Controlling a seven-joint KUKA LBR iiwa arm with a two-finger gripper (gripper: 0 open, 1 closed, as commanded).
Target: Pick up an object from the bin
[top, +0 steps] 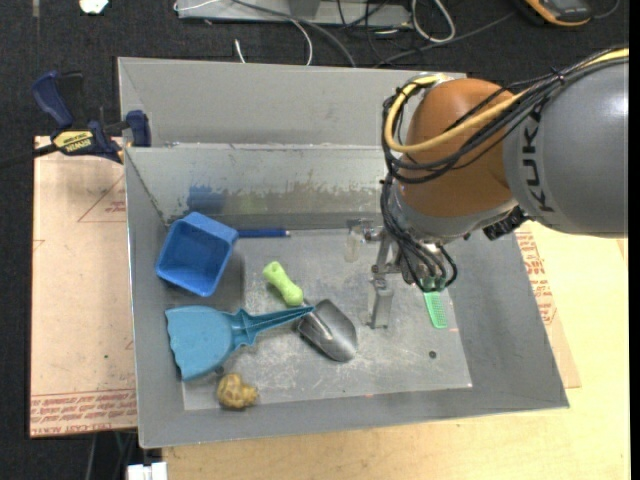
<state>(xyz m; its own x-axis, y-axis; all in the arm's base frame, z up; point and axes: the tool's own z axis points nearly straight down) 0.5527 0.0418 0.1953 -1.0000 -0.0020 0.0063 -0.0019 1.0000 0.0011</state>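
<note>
So the gripper is hanging down near the bin floor, a bit right of centre, and nothing's in it as far as I can see. Honestly can't tell if it's open or clenched.

Two things are close. A green comb lies just beside it on the right, its long axis running up-down in the frame. A grey scoop sits near it to the lower left, lying diagonally. My guess is it goes for one of those.

The arm comes in from the right, wrist pointing pretty much straight down. The blue stuff on the left is well apart.
</note>
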